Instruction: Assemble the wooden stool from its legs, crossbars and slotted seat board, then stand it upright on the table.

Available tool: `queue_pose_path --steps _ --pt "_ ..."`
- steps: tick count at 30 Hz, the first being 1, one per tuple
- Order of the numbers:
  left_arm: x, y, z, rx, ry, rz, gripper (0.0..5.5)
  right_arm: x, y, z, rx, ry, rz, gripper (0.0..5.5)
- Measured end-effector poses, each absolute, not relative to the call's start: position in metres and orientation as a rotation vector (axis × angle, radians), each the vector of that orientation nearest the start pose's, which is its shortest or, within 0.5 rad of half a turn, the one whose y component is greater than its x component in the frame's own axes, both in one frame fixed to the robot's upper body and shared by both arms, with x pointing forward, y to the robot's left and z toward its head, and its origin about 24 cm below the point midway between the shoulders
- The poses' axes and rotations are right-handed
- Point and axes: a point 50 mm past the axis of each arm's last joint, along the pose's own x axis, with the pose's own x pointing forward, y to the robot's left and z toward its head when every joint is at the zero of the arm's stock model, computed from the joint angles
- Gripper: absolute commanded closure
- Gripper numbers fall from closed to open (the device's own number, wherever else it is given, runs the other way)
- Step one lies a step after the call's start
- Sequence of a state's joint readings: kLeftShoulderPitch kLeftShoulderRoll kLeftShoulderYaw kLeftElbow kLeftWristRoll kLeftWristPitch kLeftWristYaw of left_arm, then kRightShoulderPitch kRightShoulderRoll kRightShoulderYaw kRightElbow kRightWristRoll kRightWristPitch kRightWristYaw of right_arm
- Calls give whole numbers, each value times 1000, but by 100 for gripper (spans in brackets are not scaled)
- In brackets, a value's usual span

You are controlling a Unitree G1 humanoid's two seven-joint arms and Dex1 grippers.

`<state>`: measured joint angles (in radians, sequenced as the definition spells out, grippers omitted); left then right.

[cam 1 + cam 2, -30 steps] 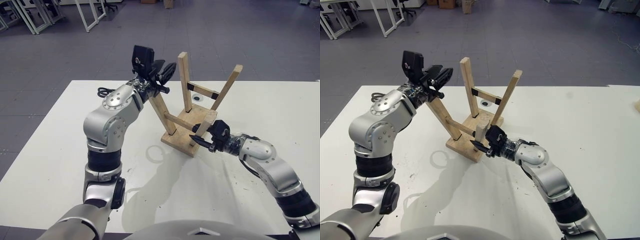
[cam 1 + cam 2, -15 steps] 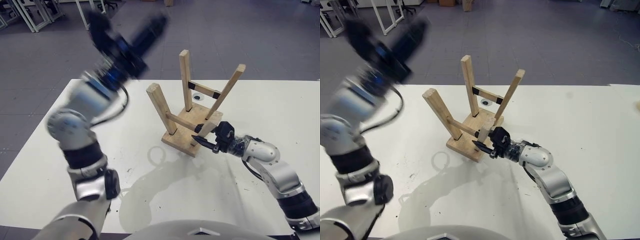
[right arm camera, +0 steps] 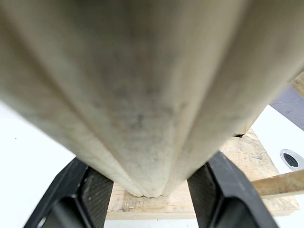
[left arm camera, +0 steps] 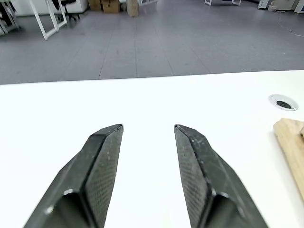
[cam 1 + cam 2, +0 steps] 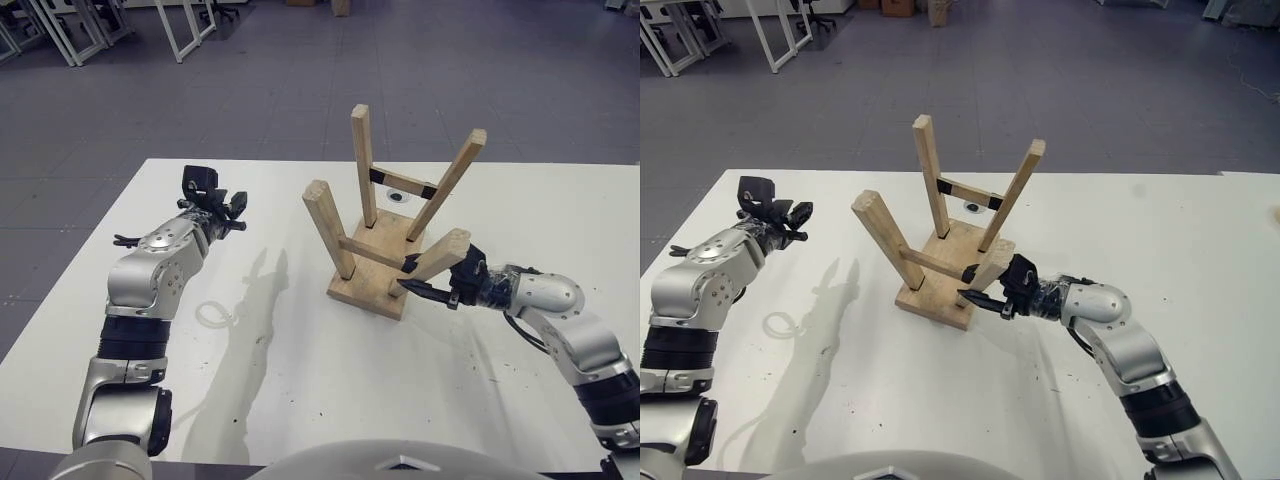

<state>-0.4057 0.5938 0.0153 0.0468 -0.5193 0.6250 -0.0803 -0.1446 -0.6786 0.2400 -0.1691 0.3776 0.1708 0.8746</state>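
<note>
The wooden stool (image 5: 385, 235) rests upside down on its seat board (image 5: 368, 293) in the middle of the white table (image 5: 300, 380), legs up and joined by crossbars. My right gripper (image 5: 428, 290) is shut on the near right leg (image 5: 434, 261), low down by the board; that leg (image 3: 142, 95) sits between its fingers (image 3: 88, 197). My left gripper (image 5: 232, 210) is open with nothing in it, low over the table's left side and well apart from the stool. From the left gripper (image 4: 148, 128), a corner of the seat board (image 4: 290, 142) lies off to one side.
A round cable hole (image 5: 398, 197) lies in the table behind the stool. A thin ring-shaped shadow (image 5: 212, 314) lies on the table left of the stool. A dark cable (image 5: 125, 240) sits near the left edge. Beyond the table's far edge is open floor.
My left gripper has let go of the stool's left leg, swung up and away, and come down low at the table's left. The right gripper kept its hold, and the leg now leans further right.
</note>
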Motion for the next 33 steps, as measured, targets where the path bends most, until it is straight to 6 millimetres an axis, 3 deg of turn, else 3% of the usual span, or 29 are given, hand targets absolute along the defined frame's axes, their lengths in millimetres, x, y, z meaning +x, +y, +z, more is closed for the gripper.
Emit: queue_pose_path --steps 6,11,16,18,22,24,26,27,30,33 --pt "310 237 108 280 304 -125 369 243 -162 92 -310 145 1155 346" --pt "303 221 105 211 313 -230 279 244 -161 92 -312 145 1158 346" --pt "298 210 114 79 306 -269 209 244 -161 92 -312 145 1157 346" --pt "299 210 114 -10 289 -197 209 244 -161 92 -312 144 1156 346" --pt "300 230 108 -63 288 27 209 244 -160 92 -313 144 1158 346" --pt "299 209 108 -113 291 -90 209 244 -160 92 -314 144 1159 346" --pt "287 152 118 -170 262 -416 209 245 -159 93 -315 145 1163 346" --pt "279 136 121 -167 253 -485 209 244 -163 93 -314 153 1165 346" --pt "263 134 116 -122 302 -507 209 244 -170 98 -333 160 1197 346" --pt "238 129 79 -27 532 -577 209 246 -173 99 -338 165 1188 346"
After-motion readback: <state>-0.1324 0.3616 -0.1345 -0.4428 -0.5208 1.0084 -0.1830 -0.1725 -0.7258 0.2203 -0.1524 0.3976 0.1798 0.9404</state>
